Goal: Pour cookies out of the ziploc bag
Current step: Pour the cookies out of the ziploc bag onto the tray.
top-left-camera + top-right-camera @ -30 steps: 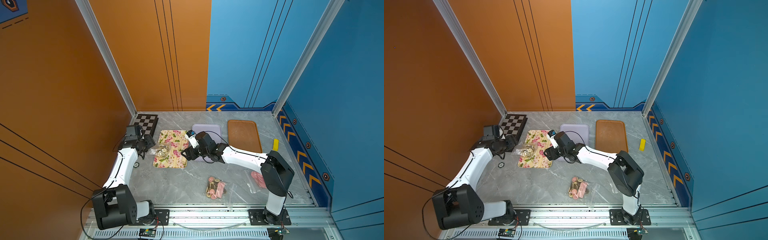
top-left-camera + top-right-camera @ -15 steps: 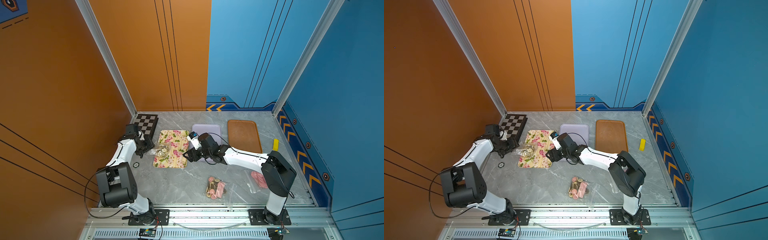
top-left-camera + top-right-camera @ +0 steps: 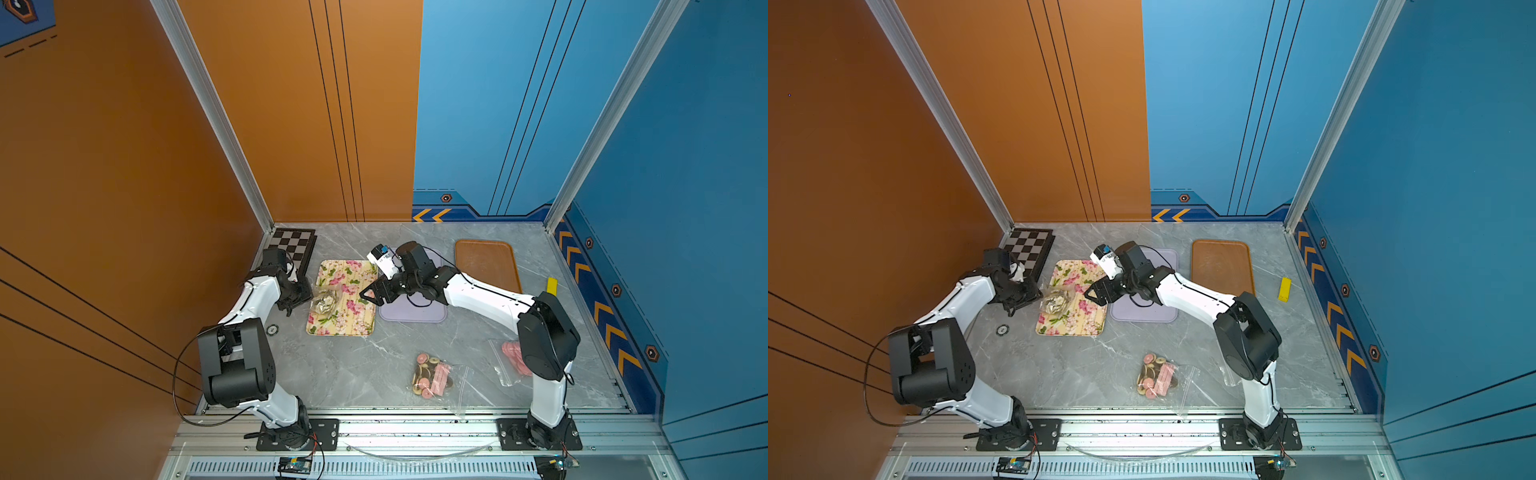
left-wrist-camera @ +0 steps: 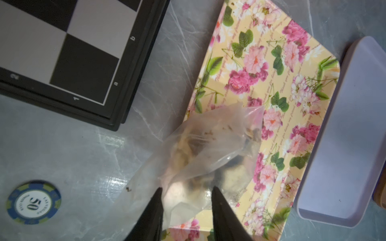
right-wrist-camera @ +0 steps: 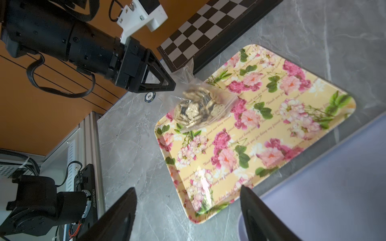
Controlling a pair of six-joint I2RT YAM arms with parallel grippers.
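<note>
Straddles bag (image 3: 325,300) of cookies (image 5: 194,108) with left gripper (image 4: 186,188), left of centre in a top view; cannot tell if clamped. Holds right gripper (image 5: 188,188) wide open, empty, over tray (image 3: 353,320).

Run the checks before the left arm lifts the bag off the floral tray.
1. Bag on floral tray: ok, overhanging its edge.
2. Left end effector gripping bag: cannot tell; it straddles the plastic.
3. Right end effector open and empty: ok.
4. Bag mouth open: cannot tell.
5. Cookies poured out: not ok; they sit inside the bag.
</note>
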